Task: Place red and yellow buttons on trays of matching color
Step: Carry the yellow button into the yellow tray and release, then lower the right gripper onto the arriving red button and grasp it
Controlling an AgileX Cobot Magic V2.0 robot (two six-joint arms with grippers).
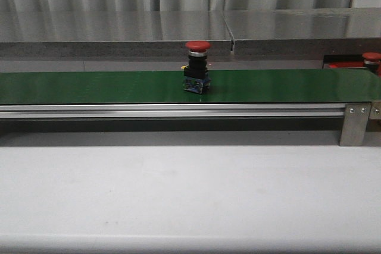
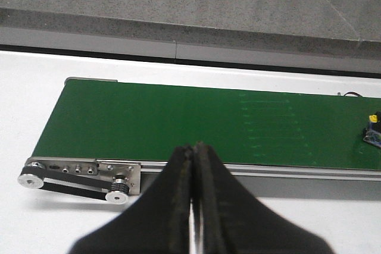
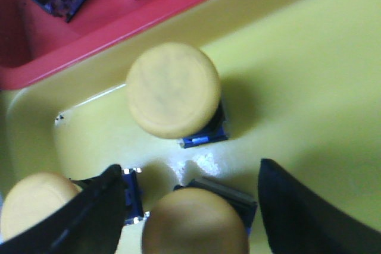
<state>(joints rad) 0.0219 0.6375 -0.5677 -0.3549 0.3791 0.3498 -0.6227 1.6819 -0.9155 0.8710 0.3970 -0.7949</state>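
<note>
One red button [image 1: 197, 65] stands upright mid-belt on the green belt [image 1: 107, 87]. Left end effector [image 2: 193, 153] is pressed closed, empty; right end effector [image 3: 190, 197] spread around a yellow button [image 3: 194, 221] inside the yellow tray [image 3: 309, 81].

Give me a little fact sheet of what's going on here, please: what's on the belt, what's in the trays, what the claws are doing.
On belt: one red button, upright on the green belt
Yellow tray: three yellow buttons
Red tray: beside yellow tray, dark button bases inside
Left claw: shut, empty, by the belt's end
Right claw: open, above a yellow button in the tray
</note>
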